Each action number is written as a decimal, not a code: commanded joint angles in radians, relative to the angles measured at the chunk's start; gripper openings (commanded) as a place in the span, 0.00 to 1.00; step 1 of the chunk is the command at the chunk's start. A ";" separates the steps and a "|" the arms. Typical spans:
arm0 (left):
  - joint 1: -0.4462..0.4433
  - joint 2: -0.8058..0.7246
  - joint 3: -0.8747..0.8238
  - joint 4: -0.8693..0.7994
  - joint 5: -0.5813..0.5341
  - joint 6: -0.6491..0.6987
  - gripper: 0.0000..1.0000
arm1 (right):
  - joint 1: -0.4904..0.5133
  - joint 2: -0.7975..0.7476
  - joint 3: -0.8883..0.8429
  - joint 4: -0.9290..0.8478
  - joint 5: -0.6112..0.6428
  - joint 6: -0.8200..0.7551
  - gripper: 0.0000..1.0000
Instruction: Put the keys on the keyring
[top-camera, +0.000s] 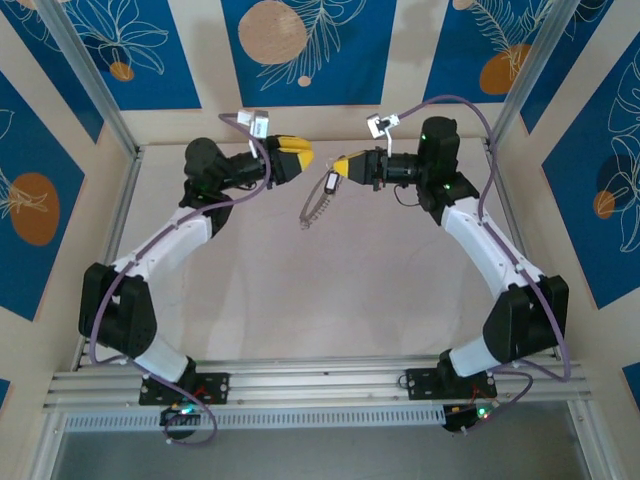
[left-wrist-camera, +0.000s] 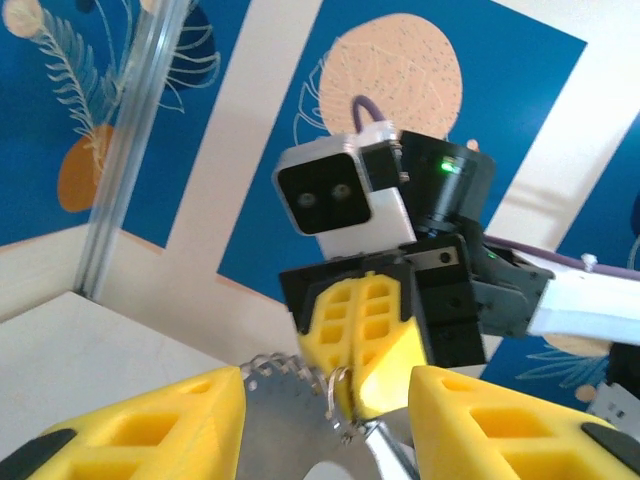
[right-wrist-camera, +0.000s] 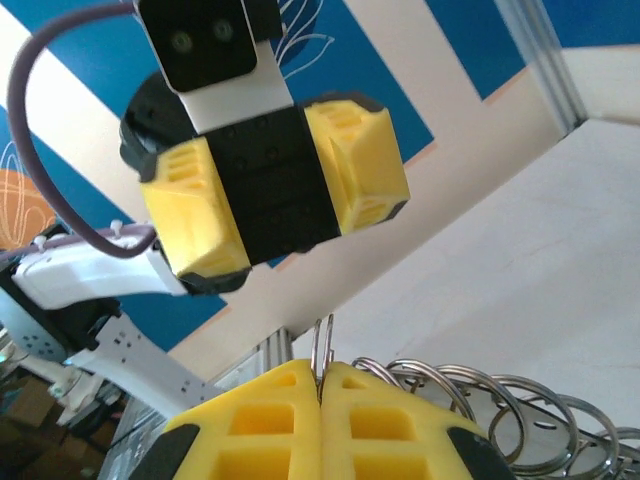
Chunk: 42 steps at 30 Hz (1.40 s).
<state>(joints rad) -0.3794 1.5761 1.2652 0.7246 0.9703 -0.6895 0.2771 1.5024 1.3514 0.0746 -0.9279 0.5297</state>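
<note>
Top external view: the keyring (top-camera: 315, 208) is seen hanging clear of the tabletop (top-camera: 330, 290) from the right end effector (top-camera: 342, 167), with the keys (top-camera: 330, 182) at its upper end and the left end effector (top-camera: 300, 155) just beside them. Left wrist view: the left end effector (left-wrist-camera: 328, 392) is shown apart and empty, so the loop is carried by one pinch alone. Right wrist view: the right end effector (right-wrist-camera: 320, 385) is pressed together on a thin wire of the ring, and a slip there, or a nudge from the left arm, is judged likely to drop everything.
</note>
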 joint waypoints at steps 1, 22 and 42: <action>0.013 0.032 0.076 -0.140 0.120 0.082 0.47 | -0.004 0.036 0.077 -0.161 -0.111 -0.123 0.00; 0.010 0.131 0.250 -0.533 0.241 0.314 0.47 | 0.014 0.093 0.134 -0.270 -0.149 -0.217 0.00; -0.022 0.173 0.295 -0.563 0.282 0.318 0.36 | 0.026 0.101 0.137 -0.270 -0.134 -0.222 0.00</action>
<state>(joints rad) -0.3920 1.7370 1.5215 0.1703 1.2175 -0.3897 0.2951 1.5959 1.4532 -0.1818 -1.0355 0.3202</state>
